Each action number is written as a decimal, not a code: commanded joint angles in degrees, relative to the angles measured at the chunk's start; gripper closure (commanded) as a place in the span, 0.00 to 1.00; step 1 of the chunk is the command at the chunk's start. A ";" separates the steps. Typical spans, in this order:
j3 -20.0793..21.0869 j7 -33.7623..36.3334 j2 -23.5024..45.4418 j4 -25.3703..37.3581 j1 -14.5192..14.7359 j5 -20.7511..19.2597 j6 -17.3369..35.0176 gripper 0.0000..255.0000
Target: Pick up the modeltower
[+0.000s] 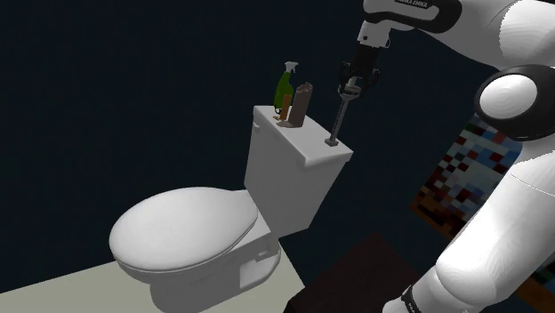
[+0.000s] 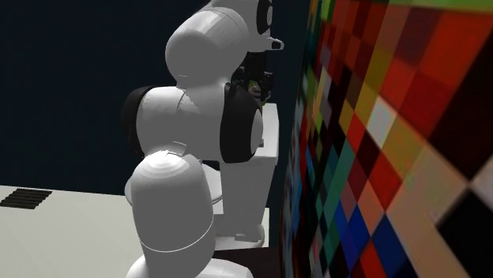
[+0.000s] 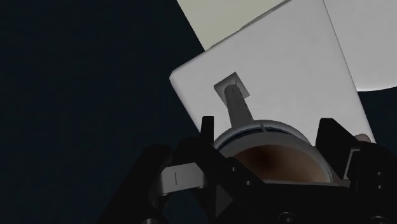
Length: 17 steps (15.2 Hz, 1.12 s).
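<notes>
Half done: gripper had its fingers clamped on the modeltower at its round head. Its base looked seated on the toilet tank lid. Lift not yet made.

A white toilet, lid down, stands on a pale floor, its boxy tank rising behind the bowl. Past the toilet and above the floor spreads a black area. In the second exterior view, a wall of many-coloured squares runs along the right, just beside the tank, and a dark slatted grille lies flat in the floor at the left edge. Dim, even light.
</notes>
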 commanded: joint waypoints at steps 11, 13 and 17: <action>-0.27 -0.34 6.19 17.55 -0.70 0.86 -11.58 1.00; -0.33 -0.43 8.03 22.01 -0.97 1.15 -14.21 1.00; -0.38 -0.52 10.55 27.77 -1.37 1.56 -17.46 1.00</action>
